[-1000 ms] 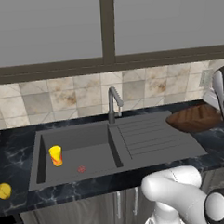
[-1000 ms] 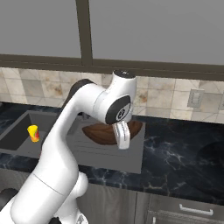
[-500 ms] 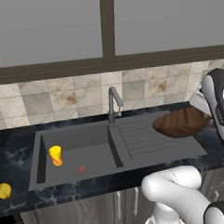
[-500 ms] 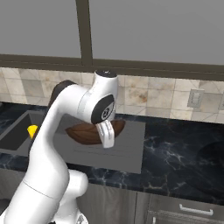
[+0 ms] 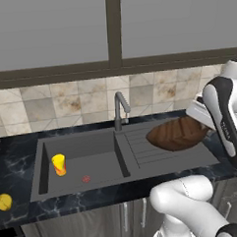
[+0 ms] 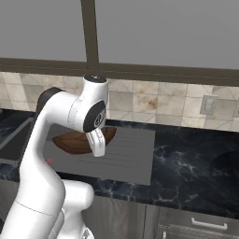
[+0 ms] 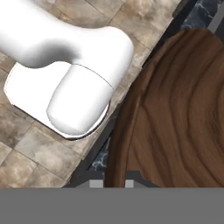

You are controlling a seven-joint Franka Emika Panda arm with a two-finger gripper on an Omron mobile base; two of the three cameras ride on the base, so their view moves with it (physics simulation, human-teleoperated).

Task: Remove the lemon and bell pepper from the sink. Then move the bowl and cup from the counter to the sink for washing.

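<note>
Bowl [image 5: 176, 133] first: the wide brown wooden dish is hanging tilted in the air over the ribbed drainboard at the right side of the sink [image 5: 142, 161], its rim pinched by the gripper [image 7: 114, 183], whose two white fingers are clamping tight on the near edge, as the hand view is showing with the wood grain running right up to them. From the right base view the bowl [image 6: 74, 139] is sitting just behind the white forearm, above the drainboard. Down in the dark grey basin, the cup [image 5: 59, 164] is standing upright near the left wall, yellow with its red-orange mark facing out, and a small flat reddish disc [image 5: 86, 179] is lying on the basin floor a little to its right, apart from it. The lemon [image 5: 3, 202] is resting on the black marbled counter [image 5: 14, 155], left of the sink and near the front edge. The grey faucet [image 5: 120, 109] is rising behind the divide between basin and drainboard.
</note>
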